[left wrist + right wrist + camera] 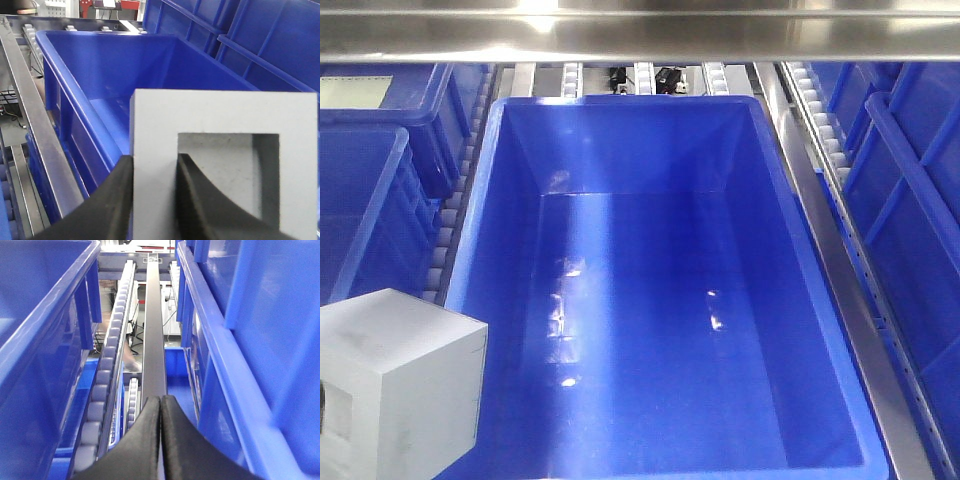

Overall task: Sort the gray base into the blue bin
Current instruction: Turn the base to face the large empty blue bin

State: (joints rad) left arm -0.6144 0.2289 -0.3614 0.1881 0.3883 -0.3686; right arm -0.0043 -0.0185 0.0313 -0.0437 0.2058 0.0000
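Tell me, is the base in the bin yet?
Out: the left pincer grips the base at the near-left corner of the bin, whose floor is bare.

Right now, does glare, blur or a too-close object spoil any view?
Exterior front view: glare on the steel bar and bright specks on the blue bin floor. Left wrist view: the gray base in the left claw blocks much of the frame. Right wrist view: a blurred patch beyond the shut right claw.

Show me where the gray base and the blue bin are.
gray base point(400, 330): front-facing view, on its top face.
blue bin point(620, 101): front-facing view, on its far rim.
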